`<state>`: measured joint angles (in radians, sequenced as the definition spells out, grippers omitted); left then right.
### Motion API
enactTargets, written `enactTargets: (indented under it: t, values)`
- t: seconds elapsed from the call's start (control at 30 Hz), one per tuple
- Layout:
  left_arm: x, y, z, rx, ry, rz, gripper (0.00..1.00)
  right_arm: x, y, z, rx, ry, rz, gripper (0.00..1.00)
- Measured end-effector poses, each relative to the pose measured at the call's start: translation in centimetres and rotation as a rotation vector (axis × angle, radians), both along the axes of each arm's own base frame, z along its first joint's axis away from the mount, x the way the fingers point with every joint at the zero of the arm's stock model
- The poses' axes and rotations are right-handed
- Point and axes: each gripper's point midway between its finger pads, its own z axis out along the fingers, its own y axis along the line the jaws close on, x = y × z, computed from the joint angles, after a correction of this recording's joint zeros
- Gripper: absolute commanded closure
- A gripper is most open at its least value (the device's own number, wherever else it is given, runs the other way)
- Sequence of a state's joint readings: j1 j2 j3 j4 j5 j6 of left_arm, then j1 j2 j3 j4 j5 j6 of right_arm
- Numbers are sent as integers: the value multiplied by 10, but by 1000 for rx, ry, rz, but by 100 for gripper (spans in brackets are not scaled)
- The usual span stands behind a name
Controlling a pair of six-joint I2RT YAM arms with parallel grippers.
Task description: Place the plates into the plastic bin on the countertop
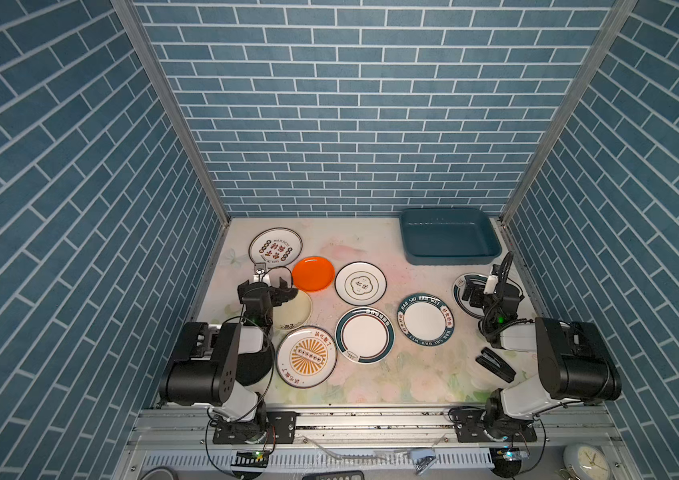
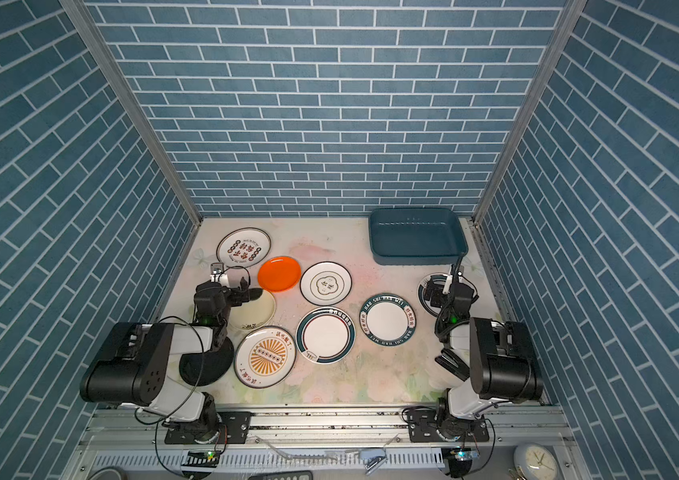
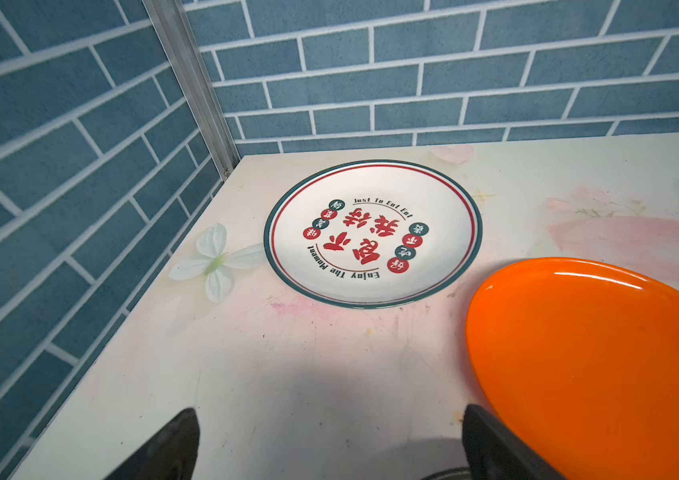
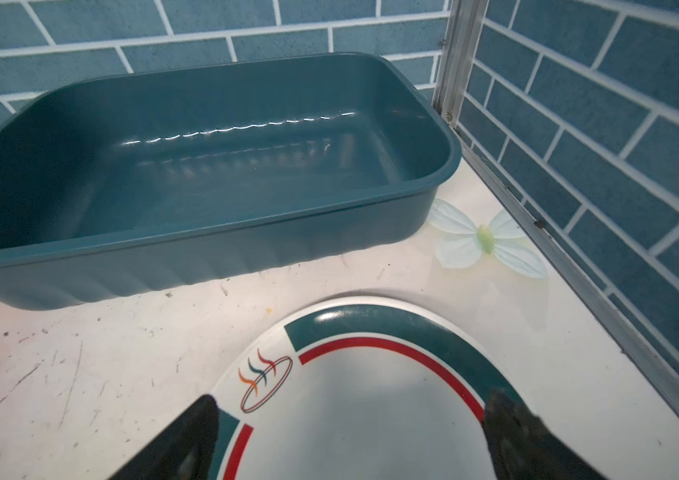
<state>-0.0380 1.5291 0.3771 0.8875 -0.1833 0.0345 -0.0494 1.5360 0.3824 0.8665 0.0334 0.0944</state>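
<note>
Blue brick-pattern walls point(image 1: 371, 104) on three sides; aluminium corner posts point(image 1: 172, 108); white clock point(image 1: 587, 461) below front rail point(image 1: 371, 419).

Floral countertop point(image 1: 371, 245), scattered plates point(image 1: 365, 336), teal bin point(image 1: 450, 258), black stapler point(image 1: 495, 365)

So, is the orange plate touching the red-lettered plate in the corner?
Apart. The left wrist view shows a strip of bare countertop between the orange plate and the red-lettered plate.

Black stapler point(image 1: 495, 365) front right; white clock point(image 1: 587, 461) lower right corner; blue brick walls point(image 1: 354, 104).
</note>
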Motion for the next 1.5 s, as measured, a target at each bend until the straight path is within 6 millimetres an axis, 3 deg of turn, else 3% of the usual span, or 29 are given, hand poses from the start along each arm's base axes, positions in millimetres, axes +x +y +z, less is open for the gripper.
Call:
enactTargets:
  t: [1.2,1.27,1.5]
  values:
    - [0,-1,-1,0,4,-8,0,-1,4,-3,2,15,21,1]
    - [0,-1,-1,0,4,-9,1,-1,3,-3,2,15,21,5]
    - [-2,-2,-1,5,35,-7,1,-4,4,2,-7,15,29,1]
